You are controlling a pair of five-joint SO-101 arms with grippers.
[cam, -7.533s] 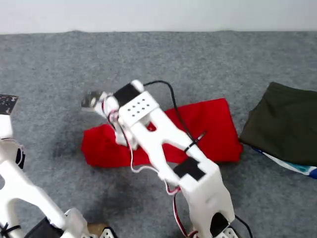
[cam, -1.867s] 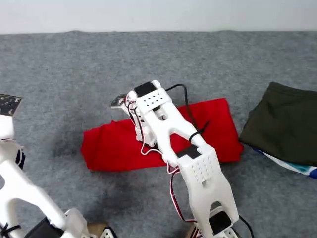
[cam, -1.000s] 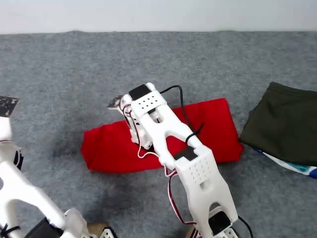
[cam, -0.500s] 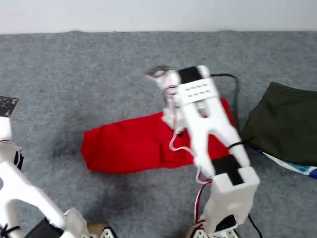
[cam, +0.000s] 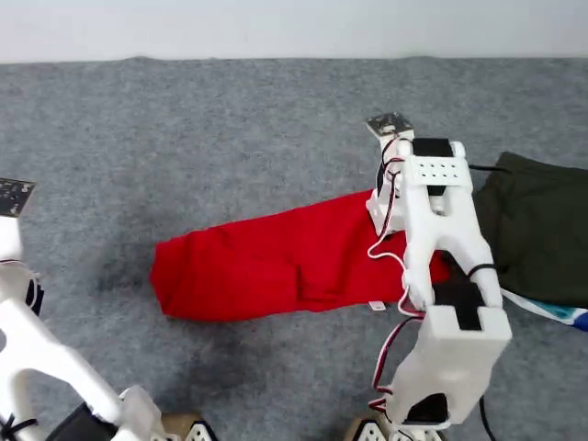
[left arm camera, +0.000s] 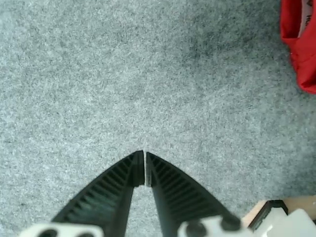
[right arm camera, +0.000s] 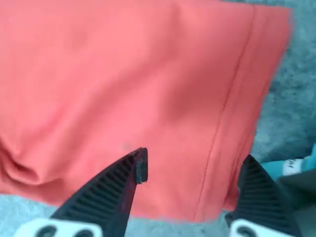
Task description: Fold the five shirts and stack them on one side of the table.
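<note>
A red shirt (cam: 266, 262) lies folded into a long band across the middle of the grey table. My right arm (cam: 432, 184) stands over the band's right end. In the right wrist view my right gripper (right arm camera: 192, 168) hangs open just above the red shirt (right arm camera: 123, 74), near its hemmed end, with nothing between the fingers. My left gripper (left arm camera: 144, 165) is shut and empty over bare grey carpet, with an edge of the red shirt (left arm camera: 298, 44) off to one side. The left arm (cam: 28, 340) sits at the near left corner.
A folded dark green shirt (cam: 542, 230) lies at the right edge on top of a blue and white shirt (cam: 551, 308). A teal and white corner (right arm camera: 291, 165) of that pile shows beside the red hem. The grey table (cam: 184, 119) stretches behind the red shirt and to its left.
My right arm has swung from the left-middle of the red shirt across to its right end. The left arm has stayed still.
</note>
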